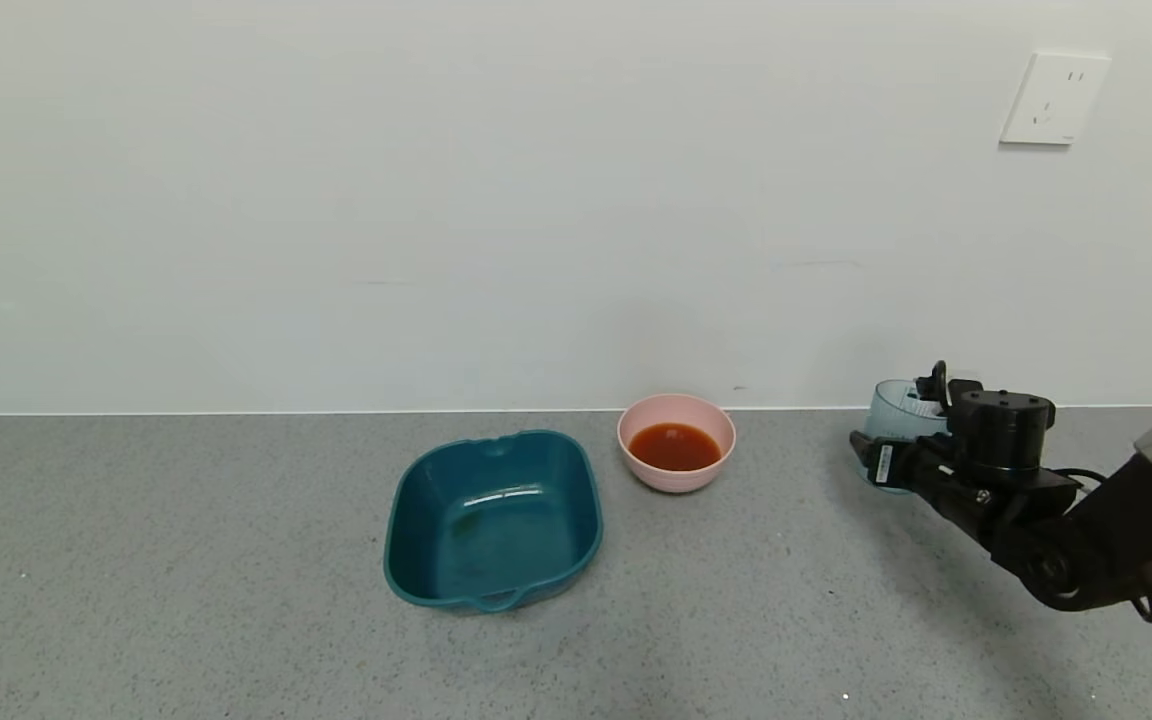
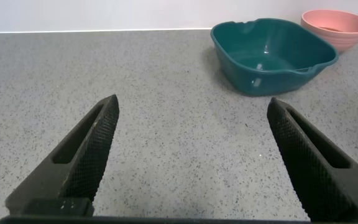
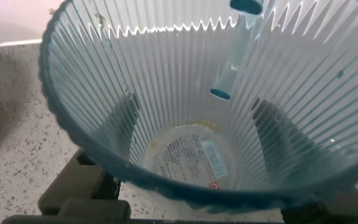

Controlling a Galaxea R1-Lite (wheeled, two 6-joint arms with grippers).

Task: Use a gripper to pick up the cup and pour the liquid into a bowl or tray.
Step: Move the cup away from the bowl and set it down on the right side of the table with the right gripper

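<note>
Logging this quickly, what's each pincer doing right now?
Left pincer: open, holding nothing, above the counter.
Right pincer: shut on the cup, which looks empty.

You have a grey speckled table (image 1: 186, 560) running back to a white wall. On it, near the middle, sits a dark-teal squarish tray (image 1: 493, 520) with handles. Just beside the tray, toward the wall and to the right, stands a pale-pink bowl (image 1: 676, 478) holding red-orange liquid (image 1: 674, 447). The two stand close but apart.
</note>
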